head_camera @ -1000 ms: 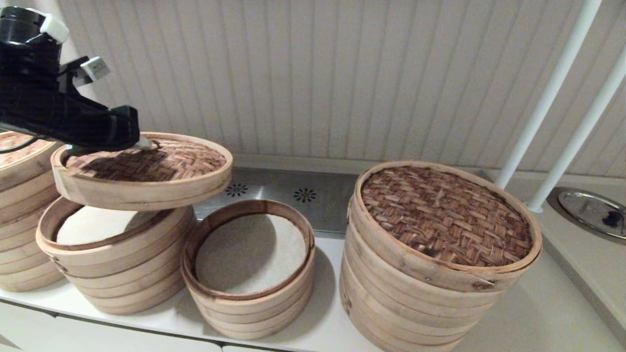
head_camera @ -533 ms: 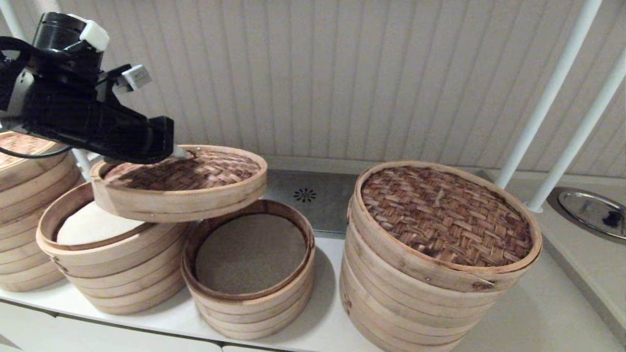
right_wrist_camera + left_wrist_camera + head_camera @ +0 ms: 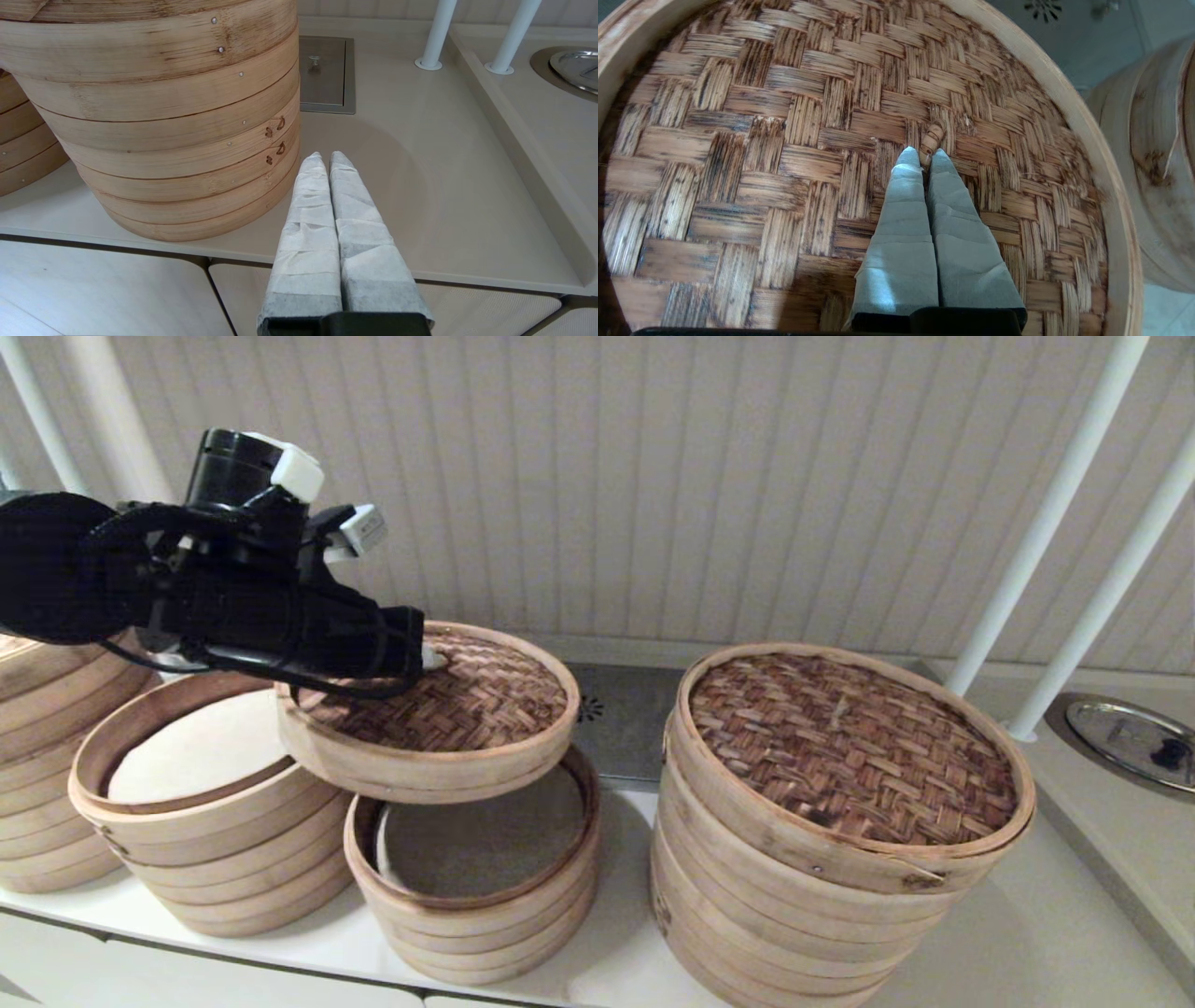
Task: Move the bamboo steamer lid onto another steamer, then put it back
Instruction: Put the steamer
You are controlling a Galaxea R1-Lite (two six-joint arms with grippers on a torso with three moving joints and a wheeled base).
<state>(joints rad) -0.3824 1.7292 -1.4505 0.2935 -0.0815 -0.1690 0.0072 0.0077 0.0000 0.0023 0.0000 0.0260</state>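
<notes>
Lid [image 3: 467, 705]: woven bamboo, likely light and stiff, hung tilted in air above short steamer [image 3: 471, 887], overlapping its rim, not seated. Best hold: small loop handle [image 3: 930, 140] at centre. Left gripper [image 3: 924, 156]: pinching that loop. Right gripper [image 3: 324, 161]: pressed together, empty, parked low beside widest stack [image 3: 154, 116]

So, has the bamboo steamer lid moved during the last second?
Yes. The bamboo steamer lid, held by the left gripper, has travelled toward the robot's right, from above the taller pale stack to above the shortest steamer.
</notes>
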